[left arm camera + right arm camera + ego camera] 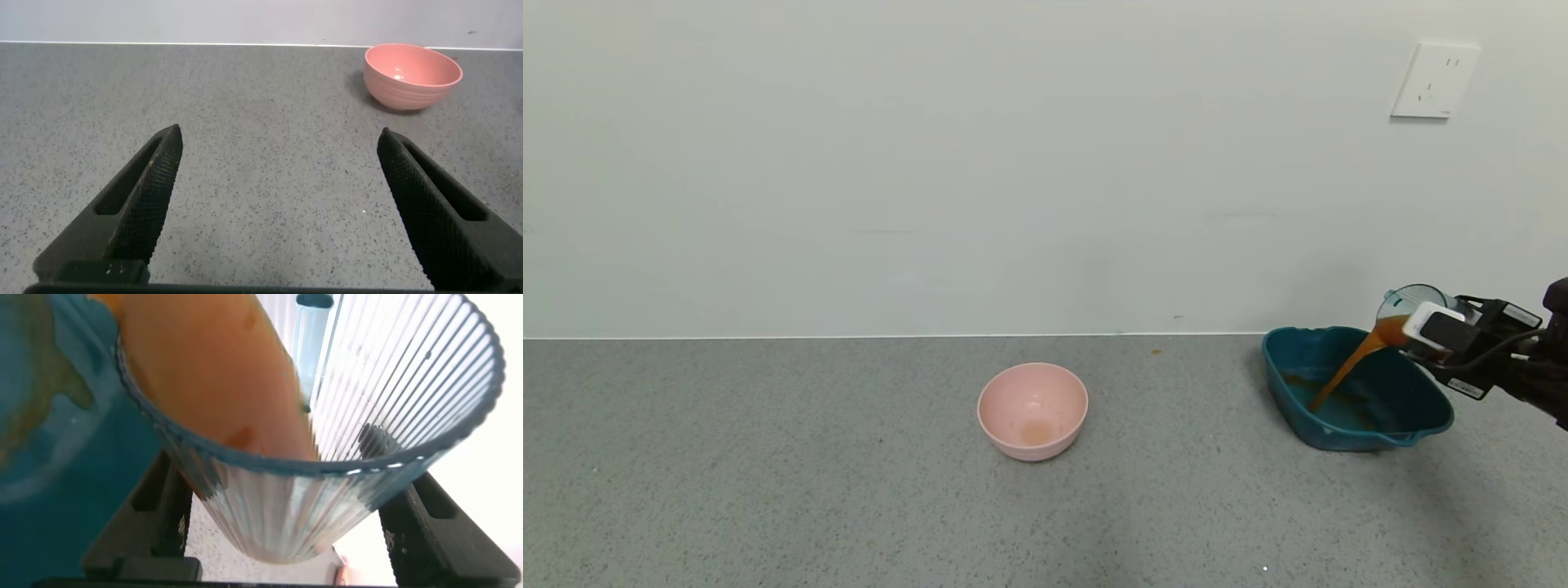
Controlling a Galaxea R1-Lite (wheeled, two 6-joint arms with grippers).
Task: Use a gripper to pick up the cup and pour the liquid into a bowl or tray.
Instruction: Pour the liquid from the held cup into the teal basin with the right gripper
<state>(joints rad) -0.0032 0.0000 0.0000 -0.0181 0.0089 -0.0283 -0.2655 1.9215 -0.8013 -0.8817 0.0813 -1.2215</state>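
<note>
The right gripper [1425, 339], a black two-fingered claw with a white block and cables, is closed around the small see-through blue-green ribbed plastic cup [1409, 302]; one finger presses on each side of the cup, so it cannot slip while it leans. The right wrist view shows the two black fingers [163, 514] hugging the ribbed wall; this firm hold looks needed because the plastic is smooth and likely slippery.

The cup is tipped over on its side, with its open mouth lower and facing the big dish; that tilt is why the thick orange-brown liquid [1343, 367] runs out in a thin stream. The cup hangs above the right rim of the dark teal rounded-rectangle plastic basin [1339, 441], not touching it; being held over the inside means the stream lands in the basin and not on the grey speckled floor [768, 490]. Some liquid already lies as a puddle in the bottom of the basin; some is left in the cup, so the pour seems to be under way but not done.

Well apart to the left sits a round pink bowl [1033, 408] with a faint brownish stain inside; it is not being used.

The left gripper [278, 212] is held well above the floor, away from the pink bowl, its fingers spread wide and holding nothing; it is just waiting.
</note>
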